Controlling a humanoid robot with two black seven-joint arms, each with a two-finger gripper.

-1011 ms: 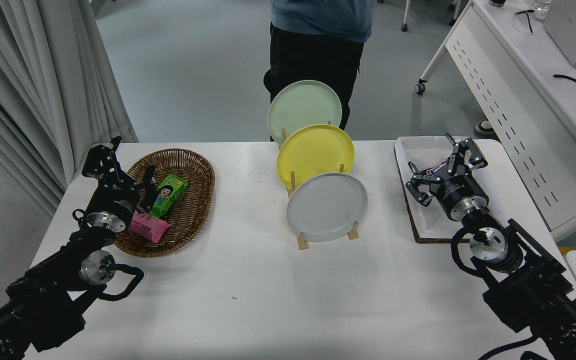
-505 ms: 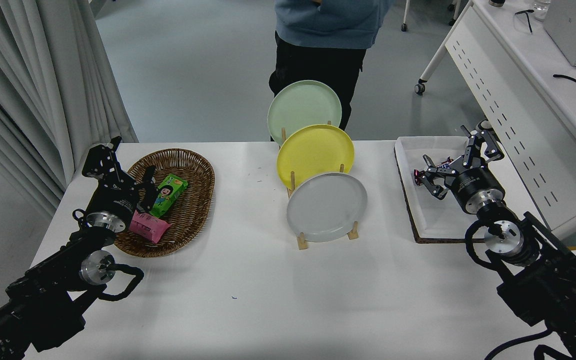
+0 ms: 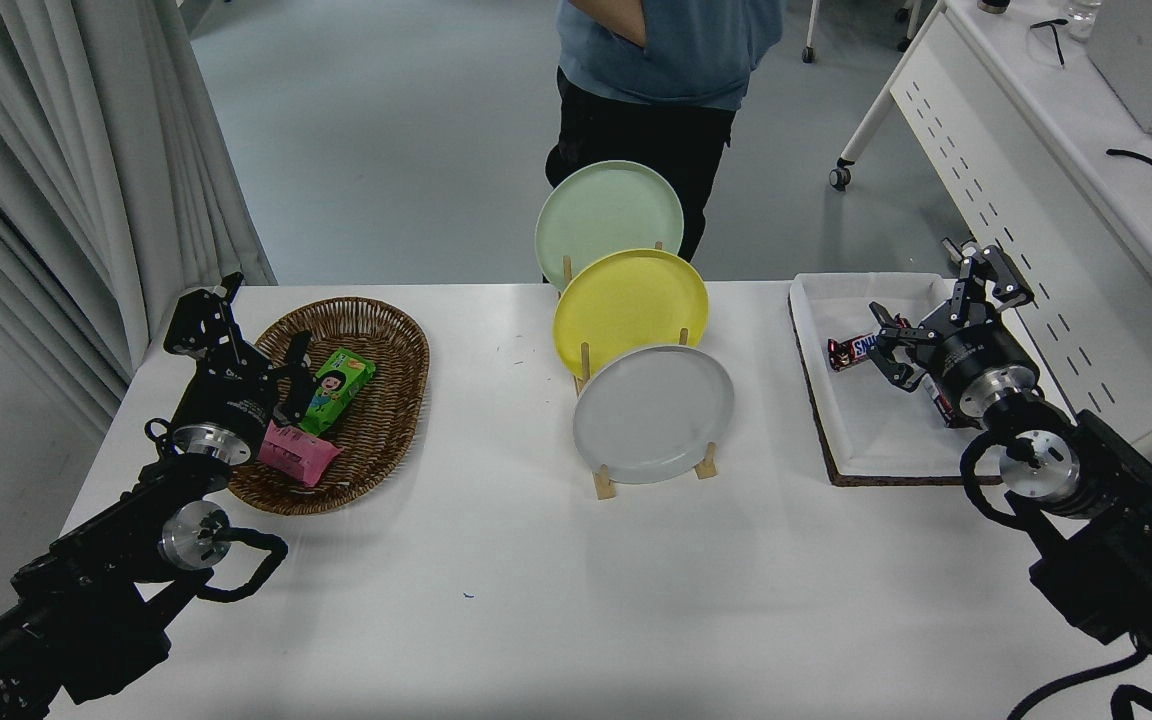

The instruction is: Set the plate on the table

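Observation:
The light-grey plate [image 3: 654, 413] stands on edge in the front slot of a wooden rack [image 3: 604, 484] at the middle of the white table [image 3: 536, 600]. A yellow plate [image 3: 630, 308] and a pale green plate [image 3: 608, 215] stand behind it in the same rack. My right gripper [image 3: 946, 305] is open and empty, over the white tray [image 3: 871, 425] at the right, well to the right of the grey plate. My left gripper [image 3: 256, 345] is parked at the left, over the basket's edge, with its fingers open.
A wicker basket [image 3: 356, 400] at the left holds a green packet [image 3: 336, 388] and a pink packet [image 3: 298, 452]. A candy bar [image 3: 851, 349] lies in the white tray. A person [image 3: 661, 90] stands at the far side. A perforated desk [image 3: 1056, 200] is at the right.
My right gripper has moved right and slightly away across the tray, uncovering the candy bar. The person has shifted a little. The left arm and the plates have not moved.

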